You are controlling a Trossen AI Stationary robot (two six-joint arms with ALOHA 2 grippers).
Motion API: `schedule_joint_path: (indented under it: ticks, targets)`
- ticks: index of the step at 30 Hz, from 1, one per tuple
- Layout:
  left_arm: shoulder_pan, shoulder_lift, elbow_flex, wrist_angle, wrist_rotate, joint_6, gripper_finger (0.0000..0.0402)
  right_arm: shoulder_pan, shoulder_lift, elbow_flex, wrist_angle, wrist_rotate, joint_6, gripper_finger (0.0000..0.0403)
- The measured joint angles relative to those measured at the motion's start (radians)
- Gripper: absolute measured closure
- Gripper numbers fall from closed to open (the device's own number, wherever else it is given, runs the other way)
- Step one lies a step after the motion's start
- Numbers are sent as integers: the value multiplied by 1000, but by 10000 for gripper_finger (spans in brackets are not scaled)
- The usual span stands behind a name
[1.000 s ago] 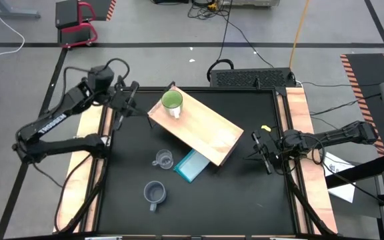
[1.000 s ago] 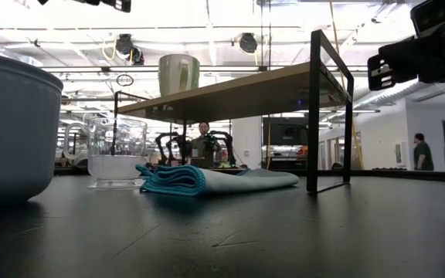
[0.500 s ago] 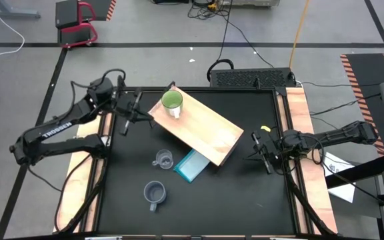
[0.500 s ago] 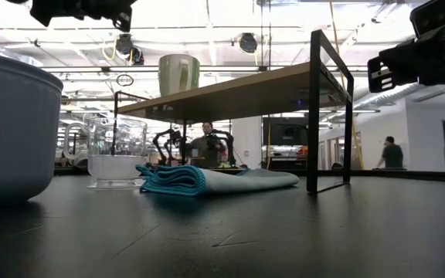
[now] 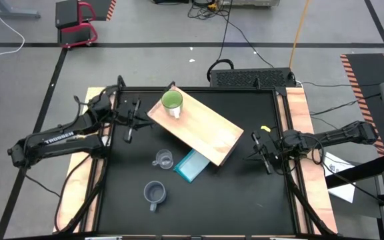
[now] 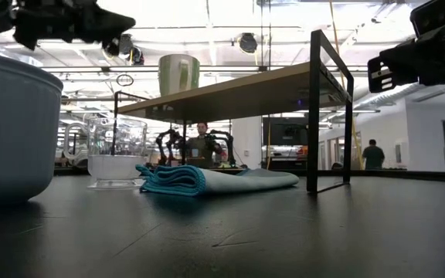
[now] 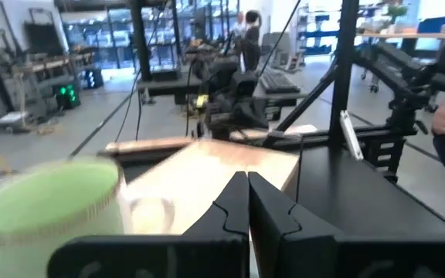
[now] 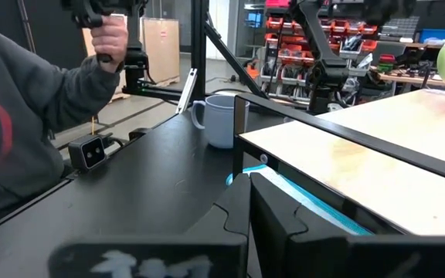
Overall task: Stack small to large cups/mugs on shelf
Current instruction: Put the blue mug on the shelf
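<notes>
Left gripper (image 5: 133, 115): clenched on nothing, poised just beside the shelf's (image 5: 199, 130) far-left end, close to the lime-green mug (image 5: 172, 102) standing on that corner of the board. On the black table (image 5: 245, 200), left to right: grey-blue mug (image 5: 154, 194) nearest the front edge, clear glass cup (image 5: 163, 160) just beside the shelf, folded light-blue cloth (image 5: 192, 165) partly under the shelf's edge. Right gripper (image 5: 261, 151): clenched, empty, off the shelf's right end.
</notes>
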Motion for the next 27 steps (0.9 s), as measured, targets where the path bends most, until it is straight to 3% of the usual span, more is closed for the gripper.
schedule_joint_path:
  ticks: [11, 21, 24, 27]
  targets:
    - [-27, -140, -148, 30, -42, -6, 401, 6, -8, 0, 32, -31, 68, 403]
    - [-26, -198, -210, 27, -43, -21, 401, 125, -77, 0, 45, -31, 65, 403]
    - [-26, -199, -218, 27, -43, -21, 401, 180, -82, 0, 73, 1, 64, 403]
    - [-26, -199, -225, 28, -43, -21, 401, 243, -81, 0, 82, 112, 51, 403]
